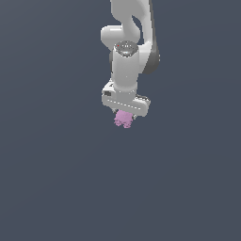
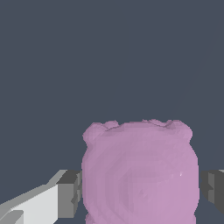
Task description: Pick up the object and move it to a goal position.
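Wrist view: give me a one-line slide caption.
Pink-lilac lumpy object fills the frame between the gripper's grey fingers, against a plain dark background.

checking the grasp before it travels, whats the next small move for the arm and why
Probably keep the jaws closed and begin carrying toward the goal. In the wrist view the pink object fills the gap between the two fingers, each pressed to a side. In the exterior view it hangs under the gripper. No goal marker shows, so direction cannot be told.
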Robot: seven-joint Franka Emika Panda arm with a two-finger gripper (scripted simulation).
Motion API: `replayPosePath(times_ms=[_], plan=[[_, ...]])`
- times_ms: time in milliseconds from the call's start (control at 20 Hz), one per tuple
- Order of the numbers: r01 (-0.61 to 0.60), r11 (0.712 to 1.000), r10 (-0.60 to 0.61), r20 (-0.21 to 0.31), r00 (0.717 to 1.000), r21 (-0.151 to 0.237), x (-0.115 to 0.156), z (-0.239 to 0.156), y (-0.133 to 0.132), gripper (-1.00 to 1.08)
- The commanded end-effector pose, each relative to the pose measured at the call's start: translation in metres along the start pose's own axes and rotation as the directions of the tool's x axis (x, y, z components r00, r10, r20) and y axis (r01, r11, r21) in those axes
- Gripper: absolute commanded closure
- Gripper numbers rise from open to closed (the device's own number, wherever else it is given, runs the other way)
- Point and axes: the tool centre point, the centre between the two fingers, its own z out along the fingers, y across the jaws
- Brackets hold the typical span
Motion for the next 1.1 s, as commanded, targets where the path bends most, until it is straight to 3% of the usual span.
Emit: replayPosePath(times_ms=[0, 600, 1050], plan=[[0.0, 1.0, 0.0, 0.001, 1.0, -0.001, -0.006, -0.022, 0.01, 1.08], [0.0, 1.0, 0.0, 0.008, 1.0, -0.005, -0.031, -0.12, 0.052, 1.08], [0.0, 1.0, 0.0, 0.011, 1.0, -0.007, -0.039, -0.16, 0.069, 1.08]])
